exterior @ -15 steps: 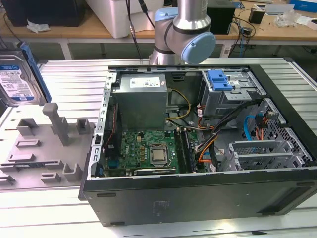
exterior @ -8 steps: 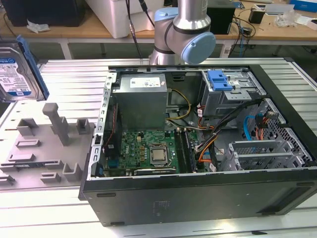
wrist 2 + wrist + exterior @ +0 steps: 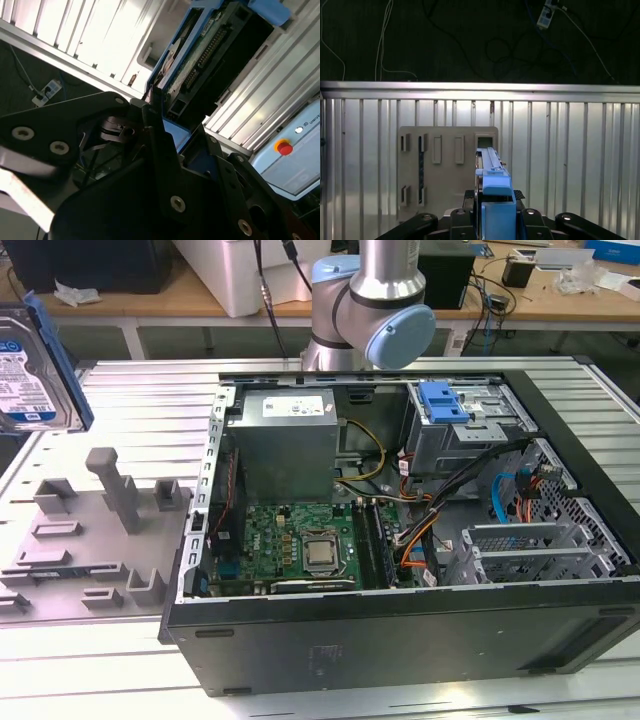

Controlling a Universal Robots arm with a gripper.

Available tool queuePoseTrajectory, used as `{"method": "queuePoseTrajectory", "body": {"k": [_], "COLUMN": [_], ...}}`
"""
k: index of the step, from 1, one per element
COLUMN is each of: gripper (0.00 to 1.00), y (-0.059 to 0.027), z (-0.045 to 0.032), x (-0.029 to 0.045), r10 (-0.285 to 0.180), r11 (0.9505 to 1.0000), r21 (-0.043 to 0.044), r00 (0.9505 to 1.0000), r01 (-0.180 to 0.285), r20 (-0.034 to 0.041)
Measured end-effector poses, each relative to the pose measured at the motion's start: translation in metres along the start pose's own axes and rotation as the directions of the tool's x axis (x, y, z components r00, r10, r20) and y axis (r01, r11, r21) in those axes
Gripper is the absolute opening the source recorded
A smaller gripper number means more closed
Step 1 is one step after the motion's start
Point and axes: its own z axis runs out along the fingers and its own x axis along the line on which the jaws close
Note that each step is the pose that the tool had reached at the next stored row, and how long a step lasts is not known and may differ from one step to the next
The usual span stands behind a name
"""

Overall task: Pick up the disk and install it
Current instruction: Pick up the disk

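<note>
Exterior view is showing one disk [image 3: 35,365] hanging upright at the exterior view's left edge, above the desk [image 3: 140,410] and one grey fixture [image 3: 90,540]. It is hanging well apart from one open computer case [image 3: 400,540]. In both wrist views, one claw [image 3: 495,220] [image 3: 177,137] is gripping the disk's blue end.

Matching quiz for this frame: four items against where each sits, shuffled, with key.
1. disk
2. blue bracket
3. grey fixture plate
4. processor socket

A. on the table, beside the computer case
B. on the motherboard
C. atop the drive cage
D. clamped in the gripper

Pairs: 1-D, 2-C, 3-A, 4-B
</note>
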Motion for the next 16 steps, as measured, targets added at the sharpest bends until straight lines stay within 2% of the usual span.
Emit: {"method": "queuePoseTrajectory", "body": {"k": [9,16], "gripper": [0.37,0.37], "y": [0.0,-0.0005], "z": [-0.0011,-0.0144], "x": [0.0,0.0003], "r10": [0.0,0.0], "r11": [1.0,1.0], "r21": [-0.0003,0.0], "r00": [1.0,1.0], "r01": [0.0,0.0], "r20": [-0.0002,0.0]}}
